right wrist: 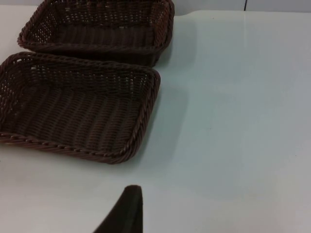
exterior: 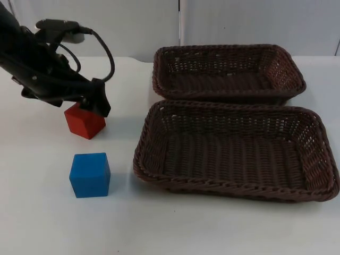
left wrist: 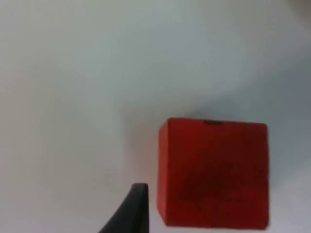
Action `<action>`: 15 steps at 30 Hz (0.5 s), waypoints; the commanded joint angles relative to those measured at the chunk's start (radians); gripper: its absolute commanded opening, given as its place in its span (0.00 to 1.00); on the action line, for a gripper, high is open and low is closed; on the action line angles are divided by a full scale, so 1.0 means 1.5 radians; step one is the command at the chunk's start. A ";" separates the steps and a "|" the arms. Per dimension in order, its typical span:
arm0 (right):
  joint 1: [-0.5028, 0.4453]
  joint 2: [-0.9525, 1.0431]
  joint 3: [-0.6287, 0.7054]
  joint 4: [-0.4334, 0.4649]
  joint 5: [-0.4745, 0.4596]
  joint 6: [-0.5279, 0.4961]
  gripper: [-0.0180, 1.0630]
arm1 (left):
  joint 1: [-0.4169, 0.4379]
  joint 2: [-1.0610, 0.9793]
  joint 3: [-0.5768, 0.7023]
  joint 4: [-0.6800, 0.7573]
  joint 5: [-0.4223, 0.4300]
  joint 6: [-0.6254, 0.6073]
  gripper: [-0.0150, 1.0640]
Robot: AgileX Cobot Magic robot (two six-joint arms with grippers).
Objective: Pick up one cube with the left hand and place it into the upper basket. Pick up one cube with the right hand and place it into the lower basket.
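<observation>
Two cubes lay on the white bench (exterior: pixel 48 223); the left end effector (exterior: pixel 91 105), its grip open, met the red cube (exterior: pixel 85 123) at the frame's left.

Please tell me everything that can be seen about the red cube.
The red cube is a plain solid block with matt, evenly coloured faces and sharp edges; the material looks like painted wood or foam. It rests flat on the white table, turned a little askew, behind the blue cube and left of the baskets, touching neither. The left gripper is right at its top rear edge; whether it already touches the cube I cannot tell. In the left wrist view the cube has a small dark mark on one edge.
</observation>
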 commanded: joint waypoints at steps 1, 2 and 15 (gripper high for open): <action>-0.005 -0.002 0.002 -0.001 -0.005 0.001 0.99 | -0.003 0.010 -0.010 -0.004 -0.022 0.016 0.99; -0.005 -0.002 0.002 -0.001 -0.005 0.001 0.99 | -0.003 0.017 -0.015 -0.004 -0.028 0.022 0.99; -0.005 -0.002 0.002 -0.001 -0.005 0.001 0.99 | -0.003 0.082 -0.049 -0.003 -0.034 0.035 0.99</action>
